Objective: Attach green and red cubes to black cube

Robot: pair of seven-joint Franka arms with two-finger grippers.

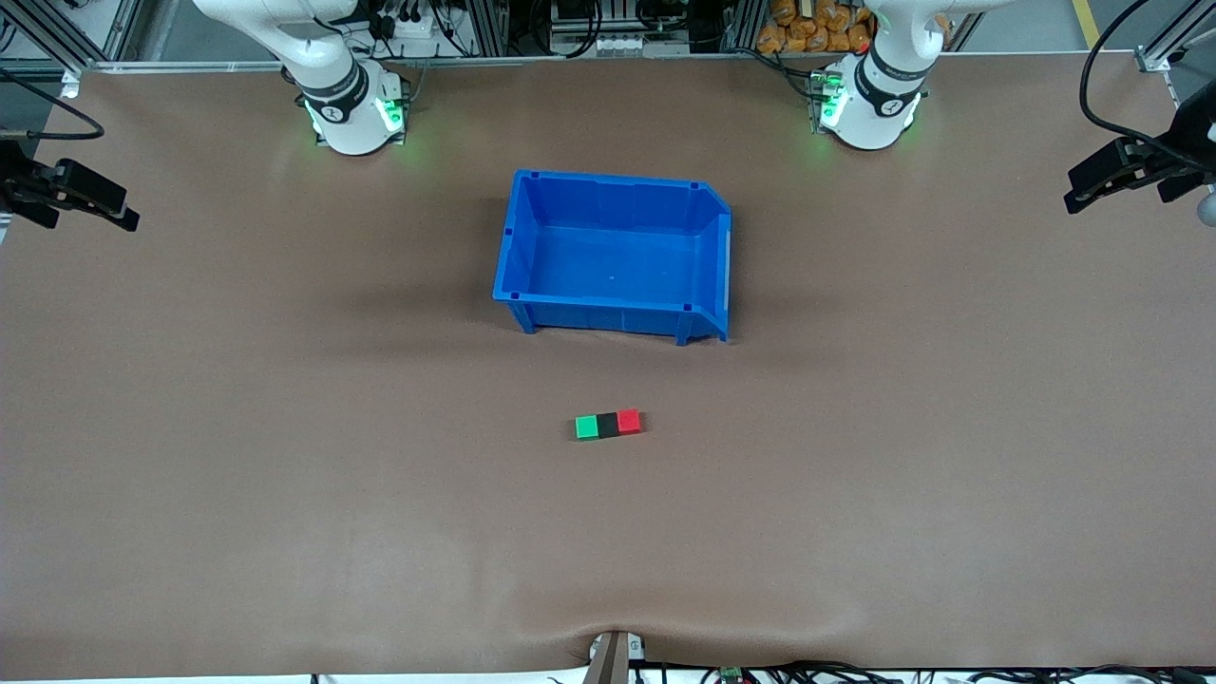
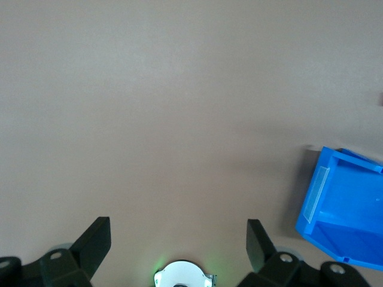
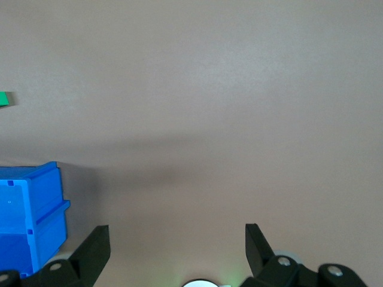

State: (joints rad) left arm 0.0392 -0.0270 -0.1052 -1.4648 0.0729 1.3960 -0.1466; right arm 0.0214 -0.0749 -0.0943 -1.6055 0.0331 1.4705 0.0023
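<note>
The green cube (image 1: 587, 427), the black cube (image 1: 608, 424) and the red cube (image 1: 629, 421) lie touching in one row on the brown table, black in the middle, nearer to the front camera than the blue bin. The green cube's edge also shows in the right wrist view (image 3: 4, 98). My left gripper (image 1: 1078, 195) hangs open and empty over the left arm's end of the table, as the left wrist view (image 2: 178, 230) shows. My right gripper (image 1: 119, 211) hangs open and empty over the right arm's end, as the right wrist view (image 3: 176, 236) shows. Both arms wait.
An empty blue bin (image 1: 608, 313) stands mid-table between the arm bases and the cube row; it also shows in the left wrist view (image 2: 350, 161) and the right wrist view (image 3: 36, 185). A small clamp (image 1: 613, 655) sits at the table's front edge.
</note>
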